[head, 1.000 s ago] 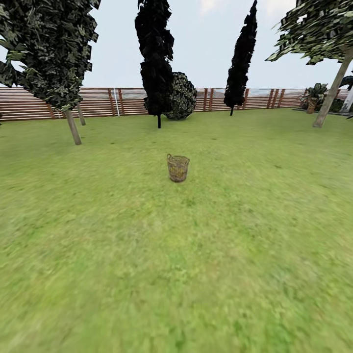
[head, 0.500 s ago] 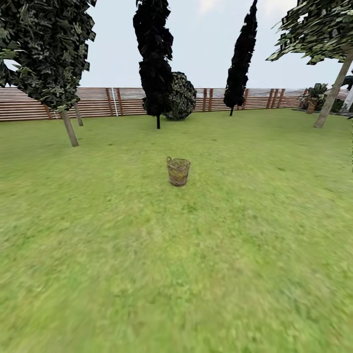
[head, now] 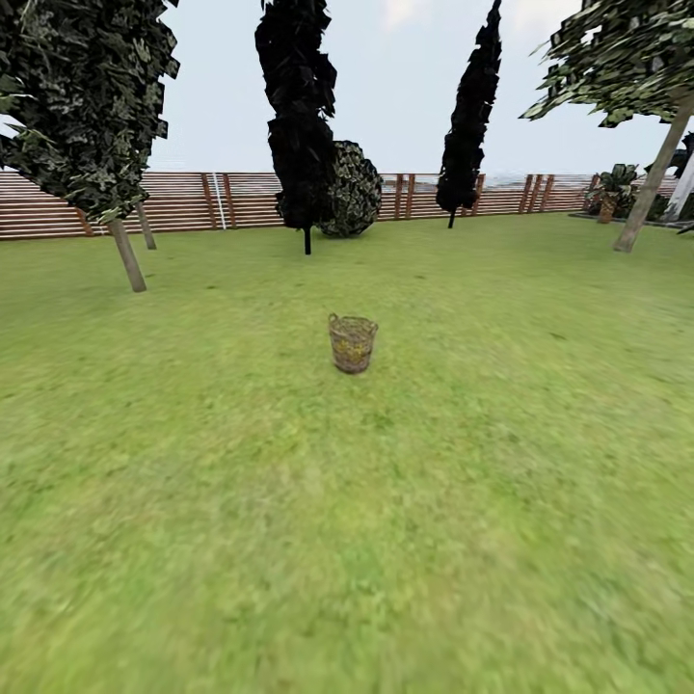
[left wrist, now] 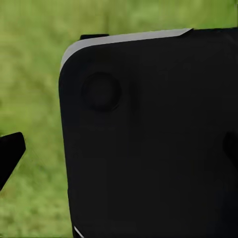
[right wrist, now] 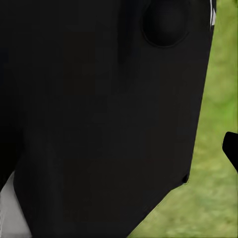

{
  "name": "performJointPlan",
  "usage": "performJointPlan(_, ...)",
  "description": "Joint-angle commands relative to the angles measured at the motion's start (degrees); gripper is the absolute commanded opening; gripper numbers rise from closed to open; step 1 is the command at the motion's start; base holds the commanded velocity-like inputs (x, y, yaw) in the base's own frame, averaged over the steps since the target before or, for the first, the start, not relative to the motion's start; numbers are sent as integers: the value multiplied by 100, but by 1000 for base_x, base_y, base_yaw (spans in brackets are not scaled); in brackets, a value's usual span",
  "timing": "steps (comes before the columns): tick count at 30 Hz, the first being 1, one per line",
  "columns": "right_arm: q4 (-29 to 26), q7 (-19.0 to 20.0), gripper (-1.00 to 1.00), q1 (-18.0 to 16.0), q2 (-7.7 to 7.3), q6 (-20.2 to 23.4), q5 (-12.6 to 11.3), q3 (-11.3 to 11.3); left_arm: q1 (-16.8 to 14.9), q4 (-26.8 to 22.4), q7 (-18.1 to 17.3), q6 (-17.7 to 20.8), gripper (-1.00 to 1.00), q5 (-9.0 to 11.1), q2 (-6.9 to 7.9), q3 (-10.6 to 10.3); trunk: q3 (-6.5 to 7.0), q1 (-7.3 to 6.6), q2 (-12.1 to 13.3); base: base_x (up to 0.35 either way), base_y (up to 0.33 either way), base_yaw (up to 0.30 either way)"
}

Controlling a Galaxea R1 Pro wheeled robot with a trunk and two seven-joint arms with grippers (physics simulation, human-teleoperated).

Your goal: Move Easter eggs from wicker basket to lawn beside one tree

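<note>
I'm out on the lawn point(head: 289, 540) with the wicker basket point(head: 352, 343) dead ahead at twelve o'clock, standing upright and alone on open grass, well apart from every tree. Through the weave I catch a yellowish blur that may be the Easter eggs, though it's too small to count them. The tree point(head: 125, 253) with the pale trunk stands at about ten o'clock, another leaning trunk point(head: 651, 183) at two o'clock, both a fair run from the basket. Both wrist views are mostly black robot body over grass (no use to me), but with a dark tip at both side edges of each, so both grippers look wide open. My worry from here: roll in too fast or too straight and the base clips that light basket and tips it, scattering eggs. And reaching in blind, with the grippers wide open, could knock the rim.
</note>
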Motion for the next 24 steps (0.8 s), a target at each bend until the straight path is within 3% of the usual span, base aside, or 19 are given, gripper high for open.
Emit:
performJointPlan(1, 5, -1, 100, -3, -1, -20, 6, -5, -3, 4, -10, -19, 100, -9, 1, -7, -5, 3, -2, 269, 187, -6)
performJointPlan(8, 5, -1, 100, -3, -6, -21, 6, -5, -3, 4, -10, -19, 100, -9, 1, -7, -5, 3, -2, 253, 202, -59)
performJointPlan(19, 5, 0, 100, -3, -6, -20, 7, -5, -3, 2, -10, -19, 100, -9, 1, -7, -5, 3, -2, 244, 211, -207)
performJointPlan(24, 5, -4, 100, -3, -7, -20, 7, -10, -3, 4, -10, -19, 100, -9, 1, -7, -5, 3, -2, 244, 212, -76)
